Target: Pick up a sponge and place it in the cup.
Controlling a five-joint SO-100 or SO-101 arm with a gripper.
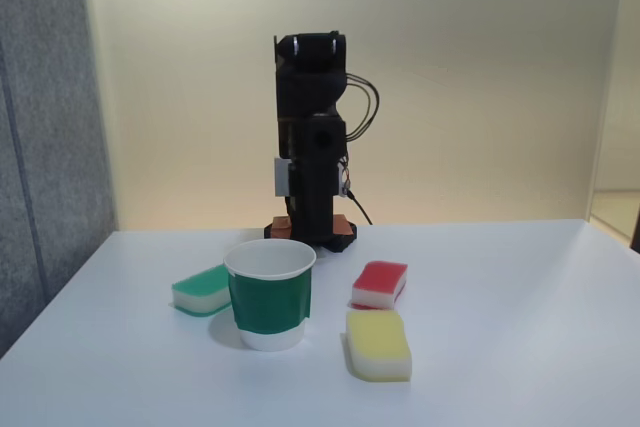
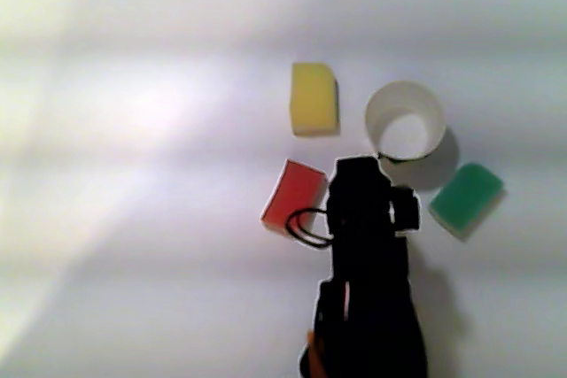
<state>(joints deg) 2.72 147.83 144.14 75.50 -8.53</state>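
Jaws unreadable on folded arm [image 1: 312, 137], sponge [image 1: 381, 282] untouched beside cup [image 1: 270, 293].

The bench [image 1: 520, 347] is plain white, with no pattern. The cup [image 1: 270, 292] is white paper with a wide dark green band around its body; its rim, base and inside are white. The sponge [image 1: 381, 281] has a red top over a white layer. A second sponge [image 1: 379, 343] has a pale yellow top over a white layer. A third sponge [image 1: 203, 289] has a green top over a white layer. The arm [image 1: 312, 137] is black, with black cables, a small grey-white patch on its side and an orange-brown base. The wall [image 1: 480, 77] behind is cream, and a grey panel [image 1: 40, 127] stands at the left of the fixed view.
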